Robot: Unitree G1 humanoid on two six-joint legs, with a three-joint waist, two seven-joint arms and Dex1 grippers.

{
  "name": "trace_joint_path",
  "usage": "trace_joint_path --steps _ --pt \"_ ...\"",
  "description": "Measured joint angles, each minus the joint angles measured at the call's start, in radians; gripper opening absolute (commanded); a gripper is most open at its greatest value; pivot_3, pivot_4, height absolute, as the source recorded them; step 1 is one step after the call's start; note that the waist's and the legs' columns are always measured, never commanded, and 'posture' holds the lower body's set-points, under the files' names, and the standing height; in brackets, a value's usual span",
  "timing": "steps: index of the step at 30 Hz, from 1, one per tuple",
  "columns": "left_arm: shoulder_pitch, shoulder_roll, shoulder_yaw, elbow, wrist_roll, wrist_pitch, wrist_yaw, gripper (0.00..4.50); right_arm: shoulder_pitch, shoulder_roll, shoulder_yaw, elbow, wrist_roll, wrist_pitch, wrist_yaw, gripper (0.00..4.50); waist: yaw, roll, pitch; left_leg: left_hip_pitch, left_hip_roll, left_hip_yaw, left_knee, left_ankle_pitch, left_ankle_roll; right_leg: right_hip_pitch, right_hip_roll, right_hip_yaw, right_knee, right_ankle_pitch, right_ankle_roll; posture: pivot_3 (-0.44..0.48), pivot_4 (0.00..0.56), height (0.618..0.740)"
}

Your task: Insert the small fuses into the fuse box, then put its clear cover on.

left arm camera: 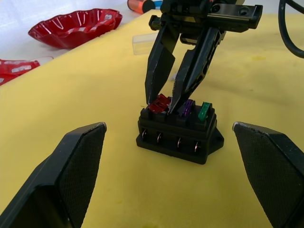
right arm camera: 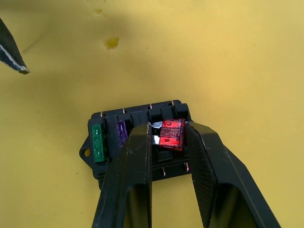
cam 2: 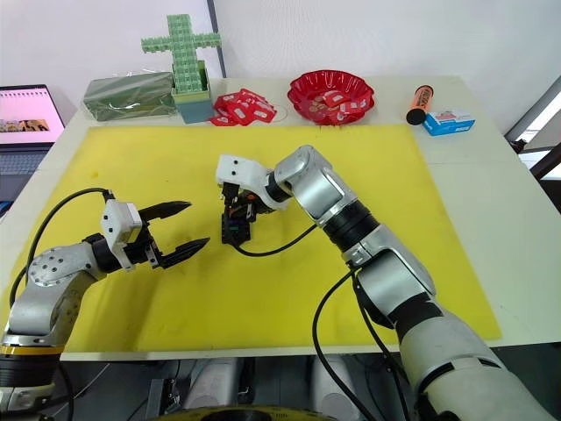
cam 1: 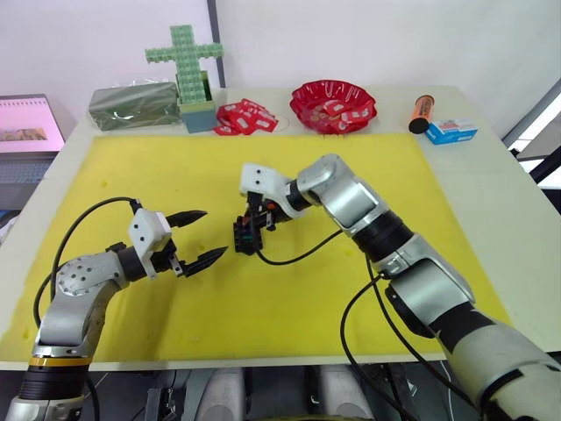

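Observation:
The black fuse box (cam 1: 246, 237) stands on the yellow mat (cam 1: 158, 175), near its middle. A green fuse (left arm camera: 204, 111) and a purple fuse (left arm camera: 187, 108) sit upright in its slots. A red fuse (right arm camera: 171, 134) leans tilted over an end slot, with my right gripper (right arm camera: 170, 128) part open around it from above. My left gripper (cam 1: 215, 233) is open, level with the box and a short way to its left, with nothing between its fingers (left arm camera: 71, 175). The clear cover (left arm camera: 142, 43) lies on the mat beyond the box.
Along the table's back edge are a red bowl (cam 1: 333, 105) of red-white packets, more loose packets (cam 1: 245, 117), a green block cross (cam 1: 184, 57), a green wrapped box (cam 1: 133, 105), an orange tube (cam 1: 421, 112) and a blue box (cam 1: 451, 132). A laptop (cam 1: 26, 123) sits at the left.

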Motion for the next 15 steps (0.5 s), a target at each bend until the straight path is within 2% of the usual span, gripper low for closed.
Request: trace_joint_path --steps 2,6,15 --pt "0.000 0.000 0.000 0.000 0.000 0.000 0.000 4.50 0.000 -0.001 0.006 0.000 -0.007 -0.017 0.000 1.14 0.000 0.000 0.000 0.000 0.000 0.000 0.000 0.000 0.000 0.000 0.000 0.000 0.000 0.000 0.000 0.000 0.150 0.740" --pt "0.000 0.000 0.000 0.000 0.001 0.000 0.001 4.50 -0.001 -0.004 0.003 -0.004 -0.012 -0.035 0.000 0.02 0.000 0.000 0.000 0.000 0.000 0.000 0.000 0.000 0.000 0.000 0.000 0.000 0.000 0.000 0.000 0.000 0.150 0.740" --pt "0.000 0.000 0.000 0.000 0.001 0.000 0.000 4.50 0.000 -0.005 0.004 -0.011 -0.017 -0.037 0.000 0.02 0.000 0.000 0.000 0.000 0.000 0.000 0.000 0.000 0.000 0.000 0.000 0.000 0.000 0.000 0.000 0.000 0.150 0.740"
